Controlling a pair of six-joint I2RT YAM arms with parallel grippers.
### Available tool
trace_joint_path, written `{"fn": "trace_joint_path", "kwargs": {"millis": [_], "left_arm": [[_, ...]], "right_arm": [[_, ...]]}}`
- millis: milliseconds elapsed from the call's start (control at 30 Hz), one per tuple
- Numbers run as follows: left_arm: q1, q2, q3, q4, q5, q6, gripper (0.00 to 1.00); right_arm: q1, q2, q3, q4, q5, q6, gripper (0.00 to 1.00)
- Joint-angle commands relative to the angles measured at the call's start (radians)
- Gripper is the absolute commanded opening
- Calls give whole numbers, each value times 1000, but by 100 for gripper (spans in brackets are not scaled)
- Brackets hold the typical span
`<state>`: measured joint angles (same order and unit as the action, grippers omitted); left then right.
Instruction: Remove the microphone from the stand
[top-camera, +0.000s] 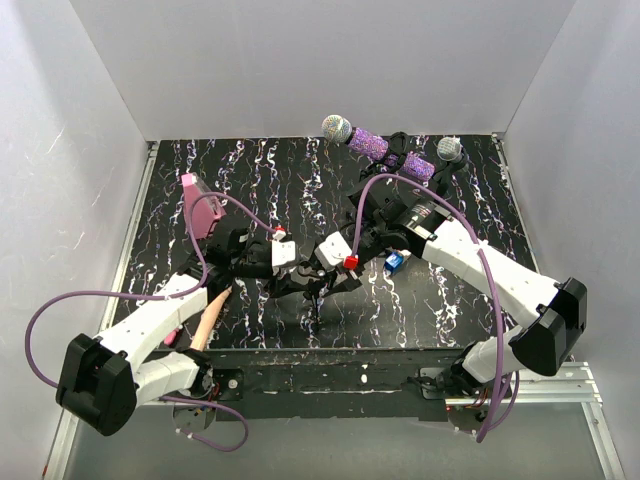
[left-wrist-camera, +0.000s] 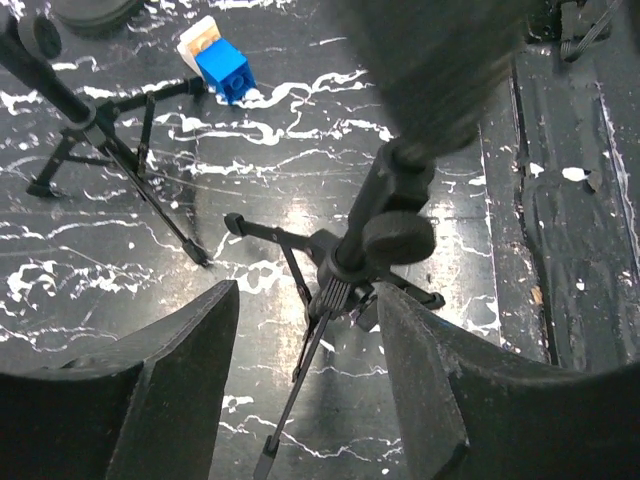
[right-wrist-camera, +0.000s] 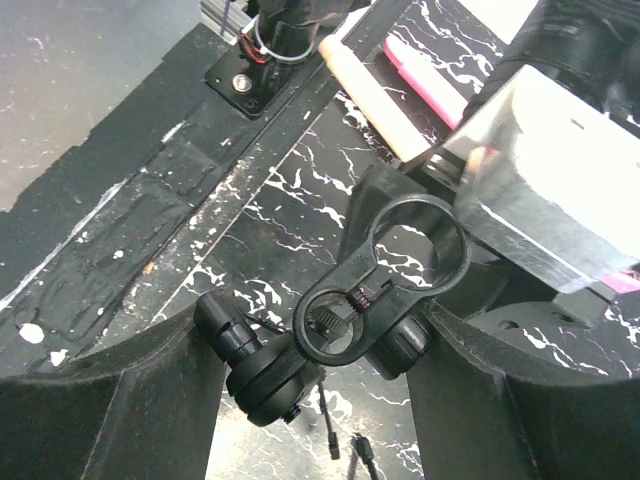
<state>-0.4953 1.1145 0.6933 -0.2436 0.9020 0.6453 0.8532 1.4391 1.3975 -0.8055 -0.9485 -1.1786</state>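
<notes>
Now the left hand (left-wrist-camera: 305, 305) stands open, its fingers on either side of the small tripod stand (left-wrist-camera: 335, 265) without touching it. The right hand (right-wrist-camera: 315, 330) is closed on the stand's top, by its empty clip ring (right-wrist-camera: 372, 283), and holds it. One purple microphone (top-camera: 365, 142) shows at the far edge of the bench (top-camera: 250, 170), with a second microphone (top-camera: 428, 165) near it; whether they lie there or sit in a holder I cannot tell.
</notes>
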Motion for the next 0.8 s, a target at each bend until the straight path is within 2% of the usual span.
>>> {"fn": "trace_joint_path", "kwargs": {"millis": [0, 167, 300, 500, 600, 767], "left_arm": [[-38, -68, -35, 104, -26, -131, 55], [-49, -79, -46, 116, -12, -228, 54], [-49, -94, -44, 125, -8, -286, 44], [-49, -97, -49, 142, -17, -329, 33], [-51, -93, -49, 168, -12, -380, 34], [-57, -88, -52, 227, -28, -463, 45]], "right_arm": [[3, -17, -23, 137, 37, 30, 31], [4, -25, -28, 147, 56, 50, 31], [3, -51, -71, 190, 76, 45, 31], [3, -52, -78, 195, 76, 51, 31], [4, -49, -78, 200, 82, 59, 31], [3, -52, -89, 218, 93, 71, 31]]}}
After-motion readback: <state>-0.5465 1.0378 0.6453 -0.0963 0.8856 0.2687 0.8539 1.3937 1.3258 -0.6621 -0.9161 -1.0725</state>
